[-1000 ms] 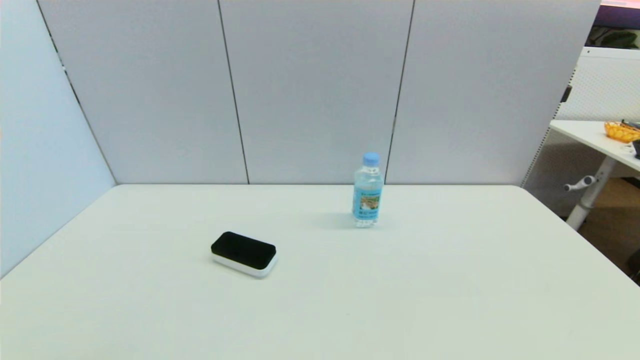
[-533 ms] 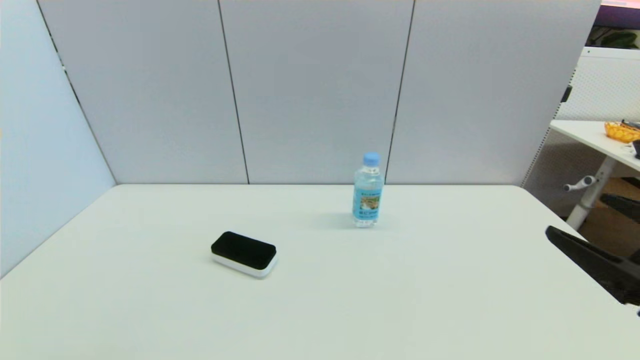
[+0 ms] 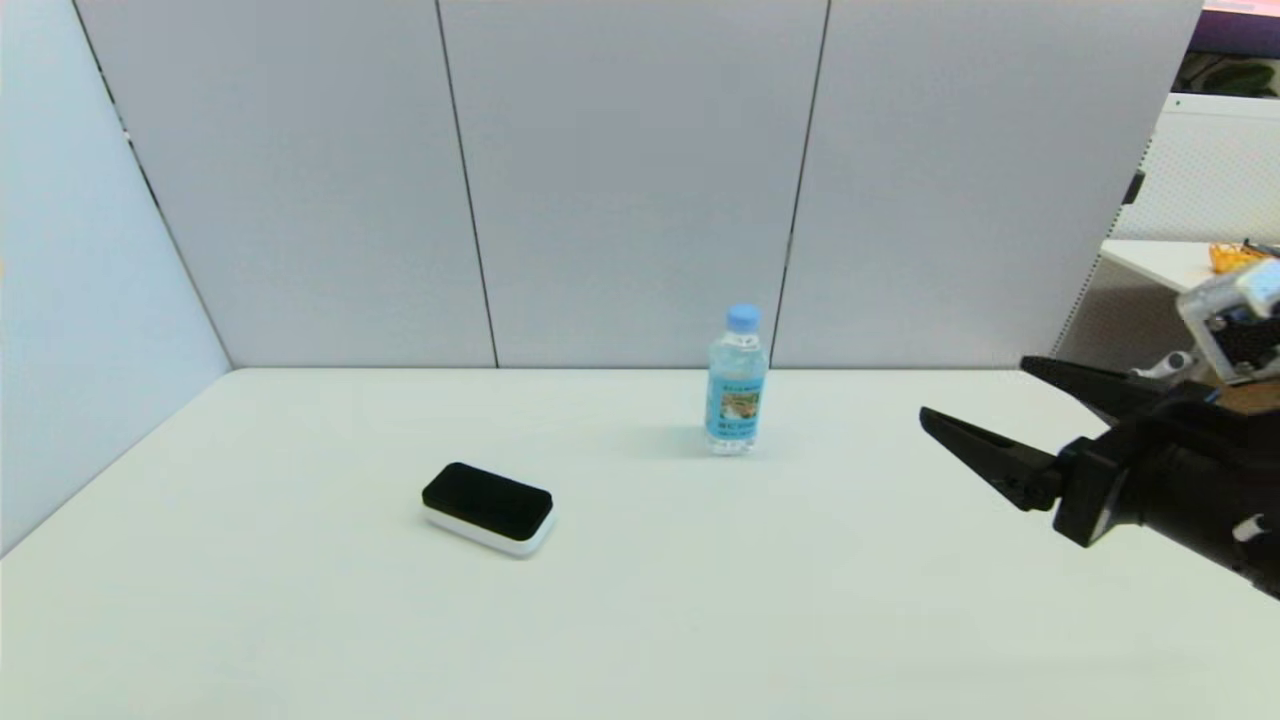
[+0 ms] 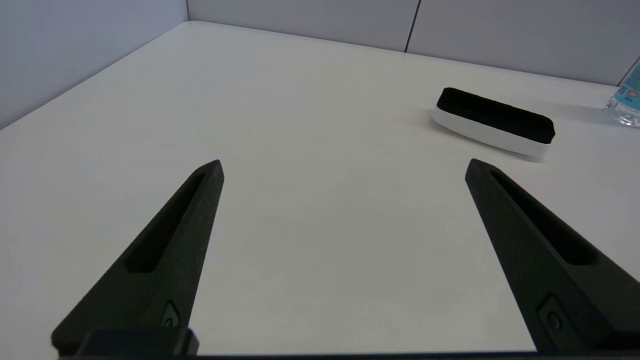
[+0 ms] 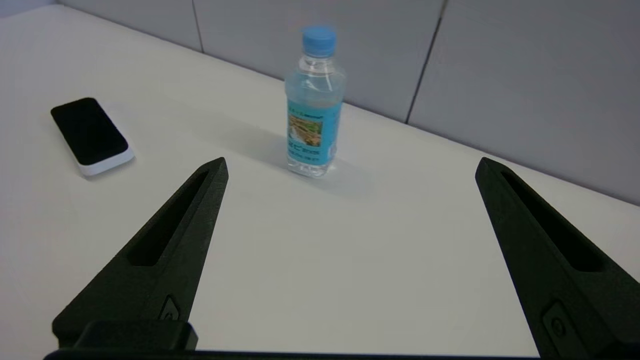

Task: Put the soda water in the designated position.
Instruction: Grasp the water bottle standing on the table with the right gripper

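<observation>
Two things stand on the white surface, taken from the robot's left to its right: a flat white block with a black top, lying toward the left of centre, and the soda water, upright near the back edge just right of centre, cap on, with bare surface all round it. The left pincer does not show in the head view; its own camera finds it low over the near left part of the surface, fingers spread wide with nothing between them, the block well ahead of it. The right pincer reaches in from the right side, fingers also spread wide and empty, tips pointing at the bottle but well apart from it. From its wrist camera the soda water sits ahead and somewhat toward one finger rather than midway in the gap. That offset seems the main risk: if the arm drives straight on, a fingertip could strike the bottle's side before the jaws straddle it, and a tall, narrow, light bottle would likely tip or skid toward the back panel. Closing too high, near the tapered shoulder, could also let it slip. No marked target spot is visible, so I cannot tell where the designated position is.
</observation>
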